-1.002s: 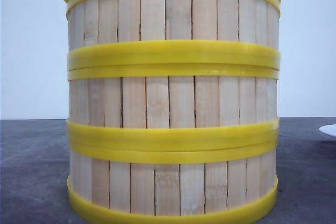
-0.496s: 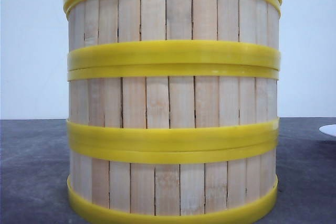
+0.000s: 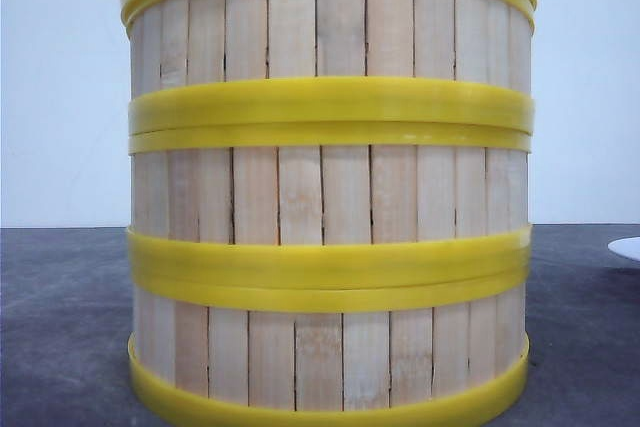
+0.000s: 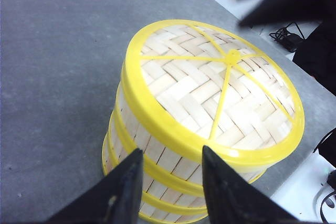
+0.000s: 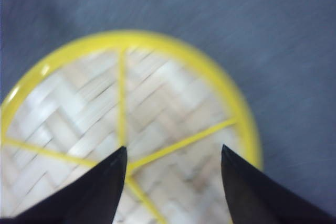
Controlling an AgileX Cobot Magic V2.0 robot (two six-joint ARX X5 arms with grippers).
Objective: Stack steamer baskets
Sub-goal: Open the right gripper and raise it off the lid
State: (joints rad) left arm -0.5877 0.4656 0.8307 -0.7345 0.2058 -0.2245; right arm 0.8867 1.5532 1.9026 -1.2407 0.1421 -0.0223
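Three steamer baskets [image 3: 330,197] stacked on desk [image 4: 58,66], lid [image 4: 220,85] on top; both fingers spread, holding nothing.

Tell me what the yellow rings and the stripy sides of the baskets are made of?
The yellow rims look like glossy plastic: smooth, with bright glints. The slat walls look like pale bare wood or bamboo: matt, with grain and dark gaps between strips.

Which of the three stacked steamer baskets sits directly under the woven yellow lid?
The top steamer basket: its upper rim meets the lid, while the middle basket and bottom basket lie beneath it.
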